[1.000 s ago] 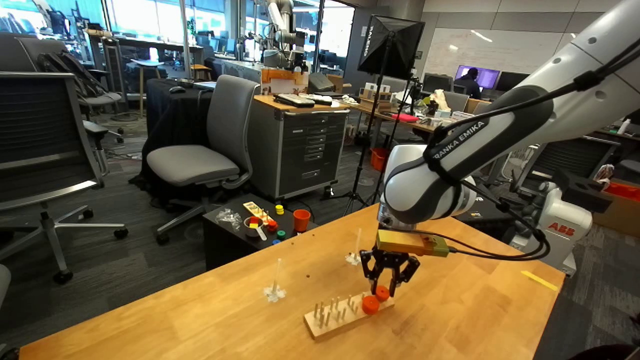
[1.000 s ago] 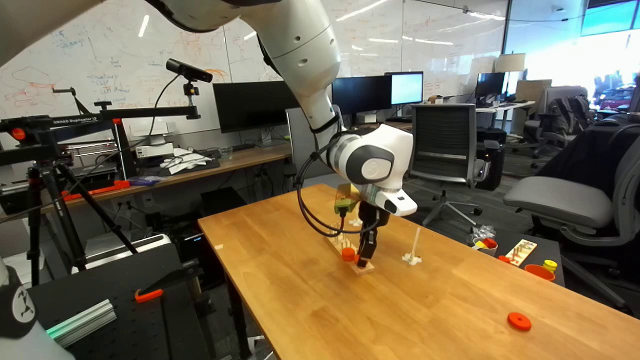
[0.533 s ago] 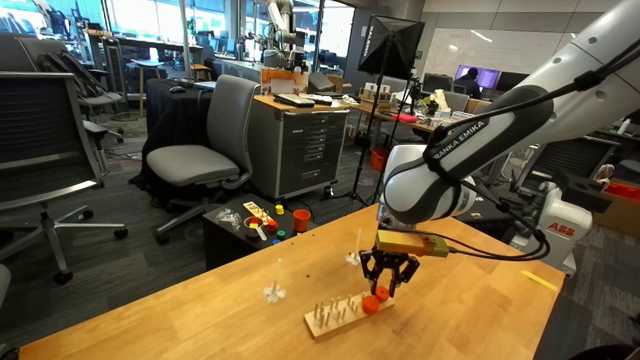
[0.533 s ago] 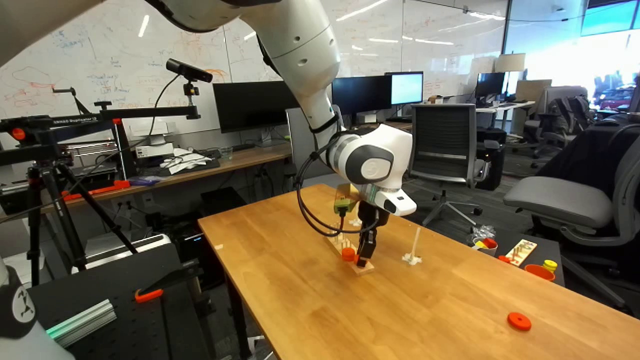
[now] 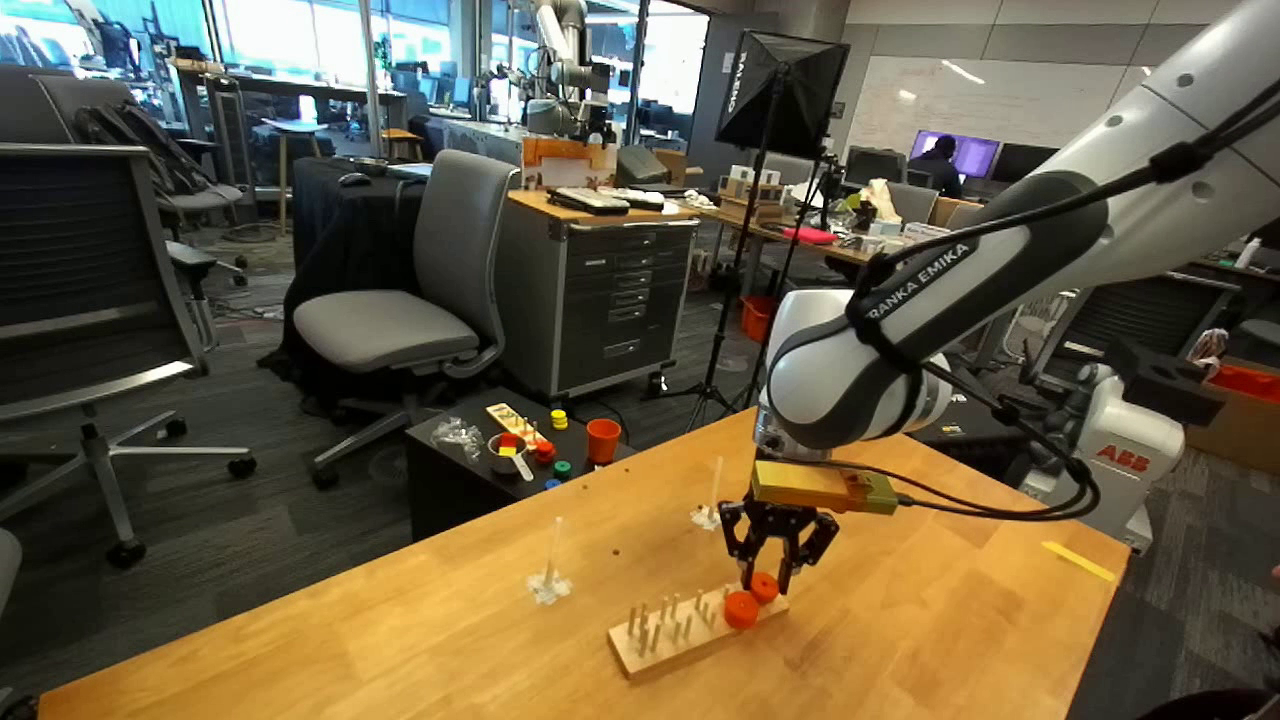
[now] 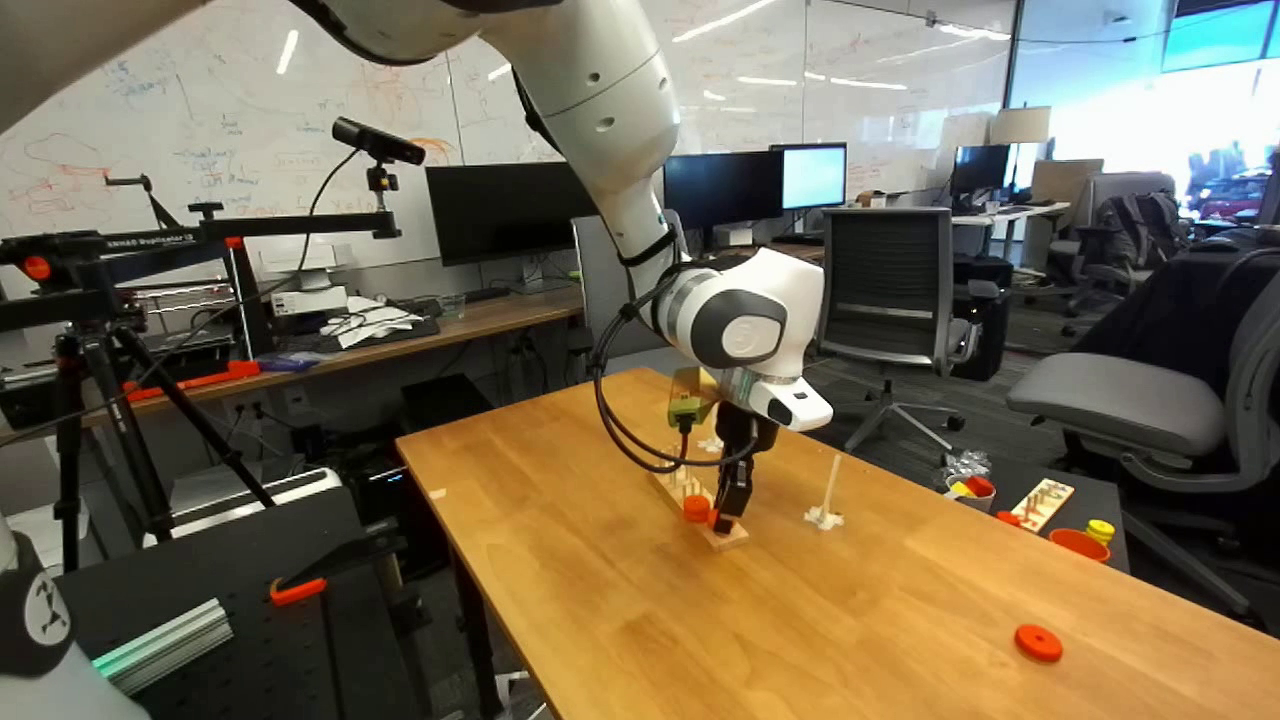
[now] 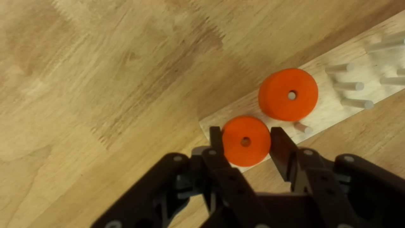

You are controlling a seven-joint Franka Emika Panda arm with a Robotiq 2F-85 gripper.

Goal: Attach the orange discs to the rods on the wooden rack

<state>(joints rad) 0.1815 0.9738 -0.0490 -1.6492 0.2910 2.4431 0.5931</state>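
Hand (image 7: 246, 139) pinching orange disc (image 7: 246, 154), hole upward; wrist view: rack (image 7: 327, 113) slants toward upper right.

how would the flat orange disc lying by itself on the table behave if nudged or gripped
In an exterior view, the orange disc lies flat on the table, so a nudge would probably slide it rather than roll it. It looks low and wide, so tipping seems unlikely. Its even round edge suggests it is stiff, not floppy.
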